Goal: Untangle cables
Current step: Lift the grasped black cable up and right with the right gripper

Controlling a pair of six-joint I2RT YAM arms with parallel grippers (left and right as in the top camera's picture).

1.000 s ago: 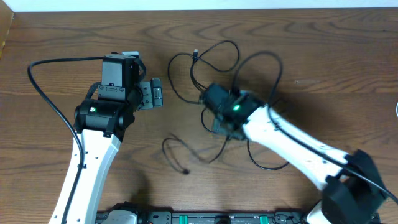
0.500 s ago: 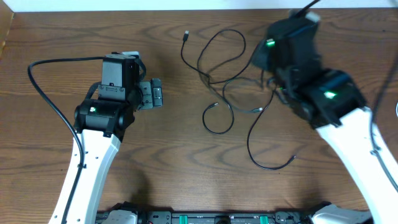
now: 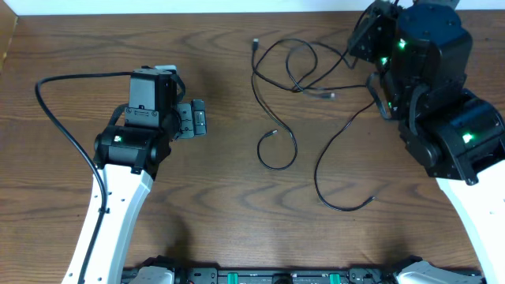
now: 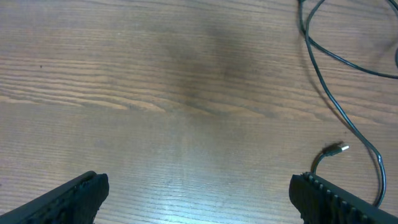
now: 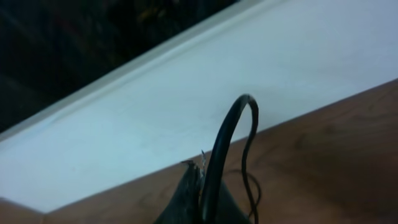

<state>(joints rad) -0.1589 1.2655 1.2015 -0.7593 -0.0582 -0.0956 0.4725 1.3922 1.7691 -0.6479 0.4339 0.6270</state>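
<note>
Right pincer (image 5: 200,186), raised far right, pinches a black cable (image 5: 225,137), likely to pull it free; left pincer (image 4: 199,196) hovers, jaws apart.

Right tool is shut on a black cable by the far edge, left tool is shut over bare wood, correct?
No. The left tool is open, not shut: the left wrist view shows its fingers wide apart over bare wood. The right tool is shut on the black cable by the far edge.
</note>
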